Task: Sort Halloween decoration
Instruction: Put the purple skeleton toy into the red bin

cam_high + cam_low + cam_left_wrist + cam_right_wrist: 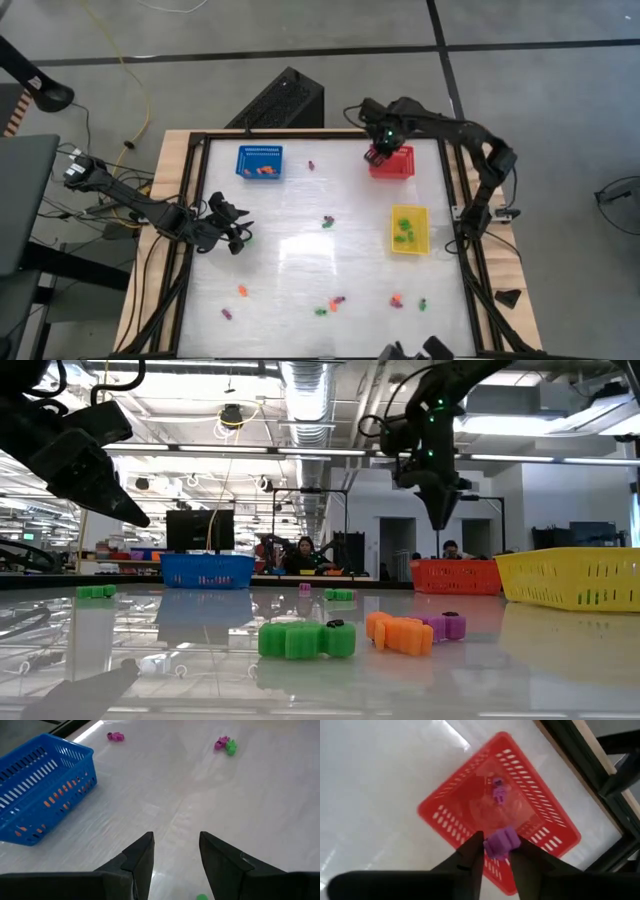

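While the right gripper (496, 851) hung over the red basket (450, 802) at the high view's upper right, jaws pinching a purple trinket (501, 842), a skewed release risked bouncing it outside. The left gripper (175, 857) gaped empty mid-left.

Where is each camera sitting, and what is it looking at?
High view: above the table, looking straight down; both arms show.
Low view: at tabletop height, looking across at trinkets; both arms hang in from above.
Left wrist view: on the left arm; open left gripper, blue basket.
Right wrist view: on the right arm, looking down; right gripper with purple trinket over the red basket.
Shared: high and left wrist views both show the blue basket.
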